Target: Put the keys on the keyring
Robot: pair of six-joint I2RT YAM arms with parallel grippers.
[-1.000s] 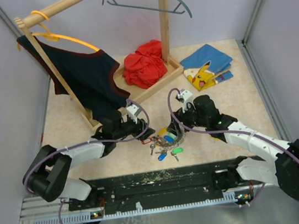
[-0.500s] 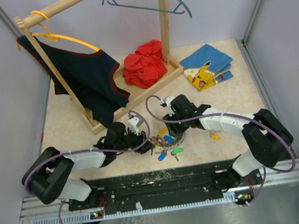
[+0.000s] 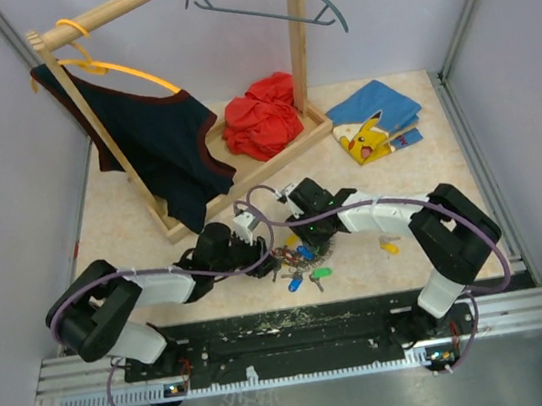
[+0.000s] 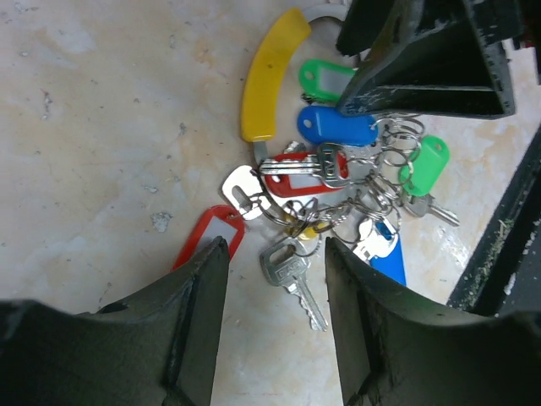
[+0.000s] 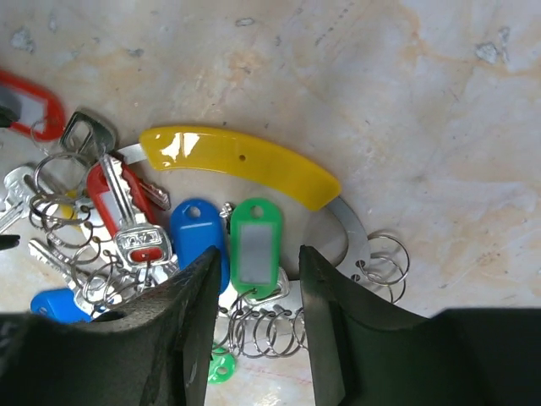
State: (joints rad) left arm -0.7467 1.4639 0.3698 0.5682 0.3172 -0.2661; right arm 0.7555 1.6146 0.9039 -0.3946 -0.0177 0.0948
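Observation:
The keys [image 3: 297, 258] lie in a bunch on the table between both arms, with red [image 4: 292, 182], blue [image 4: 336, 127] and green [image 4: 325, 78] tags. The keyring [image 5: 351, 233], a silvery band with a yellow curved piece [image 5: 237, 161], curves around them. My left gripper [image 4: 275, 254] is open just above the table, and a bare silver key [image 4: 292, 279] lies between its fingertips, untouched. My right gripper [image 5: 258, 258] is open and straddles a green tag [image 5: 254, 241] without touching it. Loose small rings [image 5: 279, 326] lie under it. In the top view the left gripper [image 3: 265, 261] and right gripper [image 3: 307, 241] meet at the bunch.
A small yellow piece [image 3: 389, 246] lies right of the bunch. A wooden rack [image 3: 246, 171] stands behind with a dark garment [image 3: 162, 148] on an orange hanger, beside red cloth [image 3: 261, 116] and blue cloth [image 3: 377, 107]. A black rail [image 3: 288, 327] runs along the near edge.
My right arm came down over the key bunch, its jaws narrowing around the green tag. My left gripper shifted slightly closer to the bunch.

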